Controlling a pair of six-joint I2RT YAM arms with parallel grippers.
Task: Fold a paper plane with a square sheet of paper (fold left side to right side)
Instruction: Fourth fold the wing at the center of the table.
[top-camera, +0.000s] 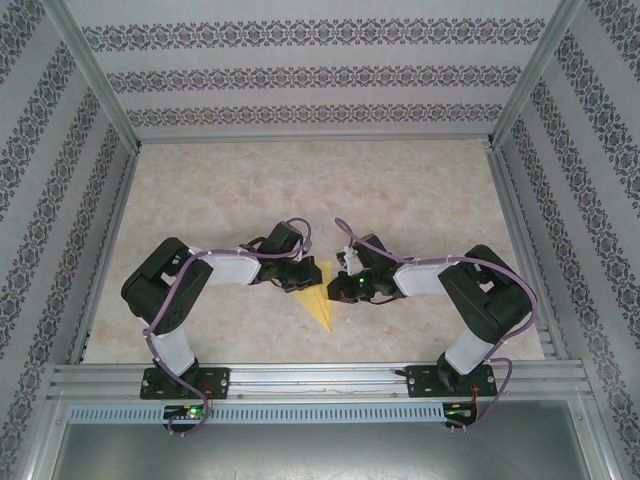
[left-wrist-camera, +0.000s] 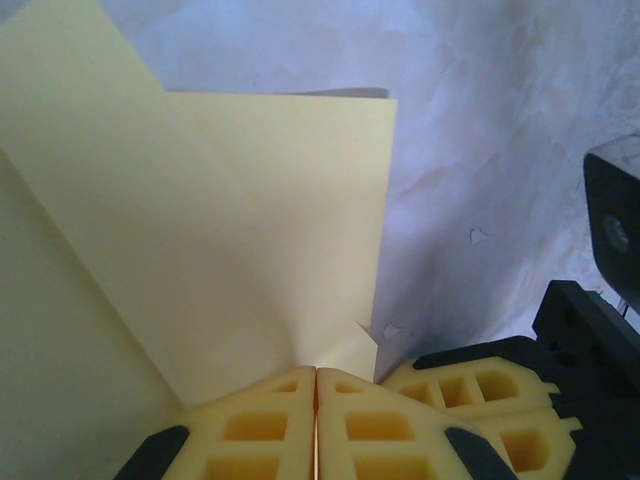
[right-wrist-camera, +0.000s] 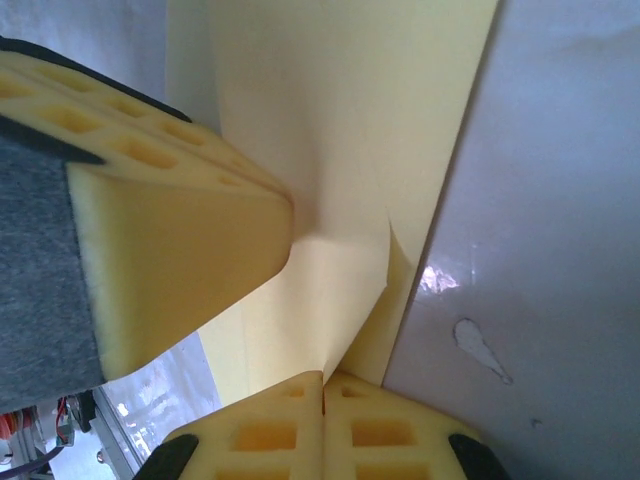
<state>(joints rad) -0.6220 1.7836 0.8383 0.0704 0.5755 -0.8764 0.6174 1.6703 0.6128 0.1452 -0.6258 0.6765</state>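
Now | beige marbled table (top-camera: 420, 190) | patterned walls (top-camera: 320, 75) | left claw (left-wrist-camera: 316, 385), right claw (right-wrist-camera: 322, 385) clamping yellow paper (left-wrist-camera: 280, 220)

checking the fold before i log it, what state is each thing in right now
sheet of paper: folded into overlapping layers, pointed end toward the arm bases, pinched by both grippers
left gripper: shut on the sheet of paper
right gripper: shut on the sheet of paper, close beside the left gripper
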